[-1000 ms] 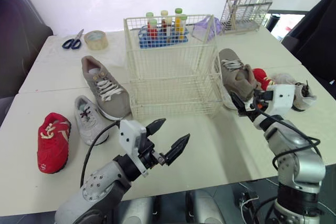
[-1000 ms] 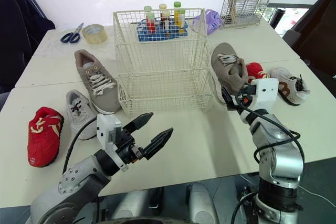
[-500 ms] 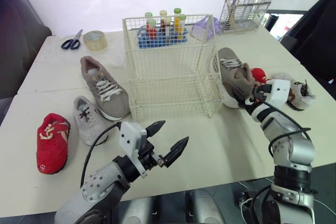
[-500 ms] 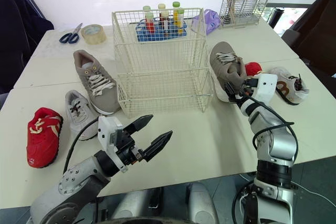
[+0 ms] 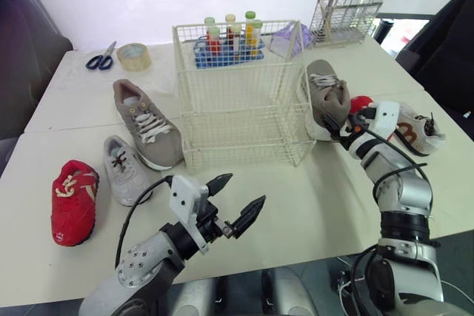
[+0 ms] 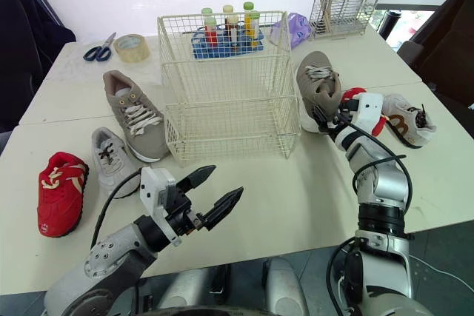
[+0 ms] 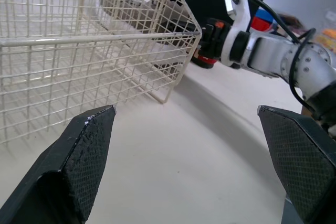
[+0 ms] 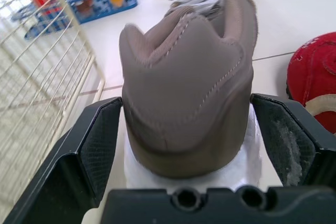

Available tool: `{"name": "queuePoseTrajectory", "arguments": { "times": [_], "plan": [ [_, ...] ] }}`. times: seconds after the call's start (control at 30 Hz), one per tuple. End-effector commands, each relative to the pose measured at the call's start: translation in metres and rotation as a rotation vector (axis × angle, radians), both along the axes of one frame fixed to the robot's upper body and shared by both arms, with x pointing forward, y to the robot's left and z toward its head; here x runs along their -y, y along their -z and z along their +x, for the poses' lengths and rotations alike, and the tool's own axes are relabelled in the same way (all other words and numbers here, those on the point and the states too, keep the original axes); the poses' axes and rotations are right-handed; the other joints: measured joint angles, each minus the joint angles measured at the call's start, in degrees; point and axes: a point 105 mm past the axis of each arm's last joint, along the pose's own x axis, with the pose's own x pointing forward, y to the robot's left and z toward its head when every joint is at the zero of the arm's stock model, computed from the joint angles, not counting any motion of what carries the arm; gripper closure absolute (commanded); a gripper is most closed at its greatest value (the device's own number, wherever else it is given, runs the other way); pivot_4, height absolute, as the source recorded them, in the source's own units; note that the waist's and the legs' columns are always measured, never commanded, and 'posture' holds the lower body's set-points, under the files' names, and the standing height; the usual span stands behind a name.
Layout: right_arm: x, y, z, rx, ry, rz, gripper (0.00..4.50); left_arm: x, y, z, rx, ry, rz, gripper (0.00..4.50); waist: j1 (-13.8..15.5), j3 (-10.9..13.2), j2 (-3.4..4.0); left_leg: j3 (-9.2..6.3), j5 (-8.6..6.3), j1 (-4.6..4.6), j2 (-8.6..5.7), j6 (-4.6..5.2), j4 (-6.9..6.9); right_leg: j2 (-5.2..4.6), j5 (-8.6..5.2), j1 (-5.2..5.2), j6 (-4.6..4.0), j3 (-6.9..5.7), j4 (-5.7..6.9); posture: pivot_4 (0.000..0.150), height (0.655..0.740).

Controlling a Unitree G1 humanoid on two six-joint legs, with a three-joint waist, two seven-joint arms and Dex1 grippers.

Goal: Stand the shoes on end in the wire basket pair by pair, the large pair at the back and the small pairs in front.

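My right pincer (image 8: 187, 108) sits open astride the heel of the large taupe sneaker (image 8: 194, 61), the wire basket (image 6: 226, 86) just beside it empty, so all six shoes are left to stand.

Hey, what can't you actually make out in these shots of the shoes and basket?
Red shoe on the right: head views, mostly behind the right gripper; right wrist view, cut off by the edge.
Blue tube rack: head views, screened by the wire basket's mesh.
Purple item behind the basket: head views, too small to identify.
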Motion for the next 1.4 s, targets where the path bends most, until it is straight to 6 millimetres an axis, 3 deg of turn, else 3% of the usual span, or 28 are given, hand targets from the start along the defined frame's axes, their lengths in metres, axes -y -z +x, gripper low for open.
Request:
{"name": "queuePoseTrajectory", "arguments": {
  "times": [0.03, 0.33, 0.47, 0.77, 0.87, 0.9, 1.13, 1.3, 1.4],
  "plan": [
    [0.001, -0.026, -0.004, 0.12, 0.022, -0.075, 0.24, 0.001, -0.007, -0.002, 0.024, 0.013, -0.025, 0.0, -0.08, 0.01, 0.02, 0.0, 0.0, 0.0, 0.0, 0.0, 0.0, 0.0, 0.0, 0.0, 0.0, 0.0, 0.0, 0.15, 0.74],
    [0.001, -0.036, 0.002, 0.148, 0.146, -0.076, 0.24, 0.001, -0.005, 0.0, 0.022, 0.024, -0.023, 0.0, 0.03, 0.01, 0.02, 0.0, -0.01, -0.02, 0.0, -0.02, 0.02, 0.0, 0.0, -0.01, 0.0, 0.0, 0.0, 0.15, 0.74],
    [-0.01, -0.043, 0.01, 0.162, 0.16, -0.044, 0.24, 0.002, -0.005, 0.001, 0.021, 0.025, -0.025, 0.0, -0.01, 0.01, 0.02, 0.0, -0.01, -0.02, 0.0, -0.02, 0.02, 0.0, 0.0, -0.02, 0.0, 0.0, 0.0, 0.15, 0.74],
    [0.0, 0.0, 0.036, -0.088, 0.291, -0.036, 0.24, 0.0, -0.002, 0.007, 0.024, 0.004, -0.017, 0.0, -0.04, -0.01, 0.03, 0.0, 0.0, -0.01, -0.01, -0.01, 0.04, 0.0, 0.0, 0.01, -0.01, 0.0, -0.01, 0.15, 0.74],
    [0.009, 0.018, 0.037, -0.186, 0.32, -0.069, 1.04, -0.002, -0.001, 0.008, 0.027, -0.016, -0.009, 0.0, -0.03, -0.08, -0.03, 0.0, 0.0, 0.17, -0.01, -0.01, 0.07, 0.0, 0.0, 0.2, -0.01, 0.0, -0.01, 0.15, 0.74],
    [0.01, 0.018, 0.037, -0.186, 0.324, -0.069, 1.62, -0.002, -0.001, 0.008, 0.028, -0.021, -0.007, 0.0, 0.02, -0.11, -0.08, 0.0, -0.01, 0.29, -0.01, 0.0, 0.05, 0.0, 0.0, 0.33, -0.02, -0.01, -0.07, 0.15, 0.74],
    [0.003, 0.033, 0.034, -0.238, 0.277, -0.109, 4.11, -0.003, 0.0, 0.009, 0.028, -0.03, -0.002, 0.0, -0.07, -0.3, -0.25, -0.02, -0.18, 0.53, 0.0, -0.03, 0.03, -0.04, -0.02, 0.5, -0.02, -0.01, -0.28, 0.15, 0.74],
    [0.005, 0.035, 0.029, -0.234, 0.246, -0.189, 4.19, -0.007, 0.001, 0.01, 0.031, -0.034, 0.021, 0.0, 0.1, -0.41, -0.33, -0.03, -0.18, 0.53, 0.0, -0.02, -0.05, -0.04, -0.02, 0.46, -0.01, -0.03, -0.28, 0.15, 0.74],
    [0.018, 0.006, 0.03, -0.102, 0.266, -0.228, 4.19, -0.01, 0.002, 0.01, 0.029, -0.036, 0.029, 0.0, 0.19, -0.4, -0.32, -0.04, -0.19, 0.52, 0.0, -0.02, -0.08, -0.04, -0.04, 0.46, 0.0, -0.04, -0.29, 0.15, 0.74]
  ]
}}
